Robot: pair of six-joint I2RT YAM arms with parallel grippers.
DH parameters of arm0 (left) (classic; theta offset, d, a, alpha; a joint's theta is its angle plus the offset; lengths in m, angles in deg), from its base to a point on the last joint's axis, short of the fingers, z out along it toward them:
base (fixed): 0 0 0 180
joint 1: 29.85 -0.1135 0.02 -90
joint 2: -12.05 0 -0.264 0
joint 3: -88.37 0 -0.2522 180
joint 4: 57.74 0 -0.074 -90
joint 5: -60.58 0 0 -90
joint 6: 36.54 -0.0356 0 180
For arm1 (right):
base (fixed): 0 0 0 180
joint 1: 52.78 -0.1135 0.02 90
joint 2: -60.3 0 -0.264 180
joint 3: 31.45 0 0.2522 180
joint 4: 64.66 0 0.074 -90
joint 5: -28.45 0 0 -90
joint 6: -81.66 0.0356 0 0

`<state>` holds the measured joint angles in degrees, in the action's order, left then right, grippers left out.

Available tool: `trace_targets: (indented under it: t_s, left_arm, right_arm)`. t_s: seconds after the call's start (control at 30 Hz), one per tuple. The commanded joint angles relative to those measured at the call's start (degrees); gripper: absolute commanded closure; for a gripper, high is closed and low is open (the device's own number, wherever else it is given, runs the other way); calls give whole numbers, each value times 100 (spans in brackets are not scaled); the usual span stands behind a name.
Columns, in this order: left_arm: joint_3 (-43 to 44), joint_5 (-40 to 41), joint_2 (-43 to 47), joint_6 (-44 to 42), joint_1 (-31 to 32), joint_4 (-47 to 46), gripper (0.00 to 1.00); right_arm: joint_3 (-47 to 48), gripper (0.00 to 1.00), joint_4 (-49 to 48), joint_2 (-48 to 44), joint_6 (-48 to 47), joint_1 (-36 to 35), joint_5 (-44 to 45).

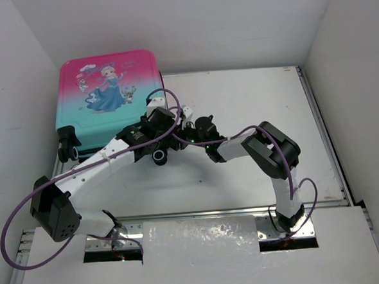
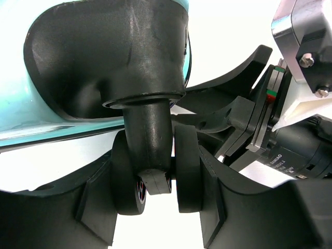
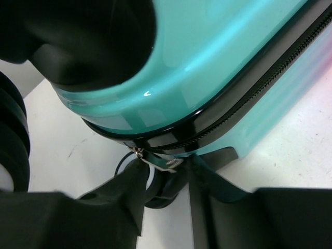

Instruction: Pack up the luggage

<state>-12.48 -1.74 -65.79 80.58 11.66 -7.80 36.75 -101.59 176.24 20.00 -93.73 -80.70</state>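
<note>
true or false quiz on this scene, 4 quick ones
1. The suitcase is closed, princess side up. True.
2. The left fingers sit on either side of a wheel. True.
3. The right fingers are at the carry handle. False: they flank the zip pull at the seam.
4. The suitcase stands upright on its wheels. False: it lies flat on the table.
</note>
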Motion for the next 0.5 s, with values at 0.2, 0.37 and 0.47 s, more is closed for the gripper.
trace_targets:
  t_s: [0.2, 0.37, 0.47]
  left_arm:
    - [-35, -896, 314, -198, 146, -1070, 100]
    - [-52, -870, 392, -215, 155, -1061, 100]
    - [-61, -852, 402, -233, 155, -1052, 100]
  right_arm:
    - [322, 78, -1486, 33, 566, -264, 8]
    - [436, 84, -1645, 148, 682, -352, 105]
    - [463, 90, -1566, 139, 682, -370, 289]
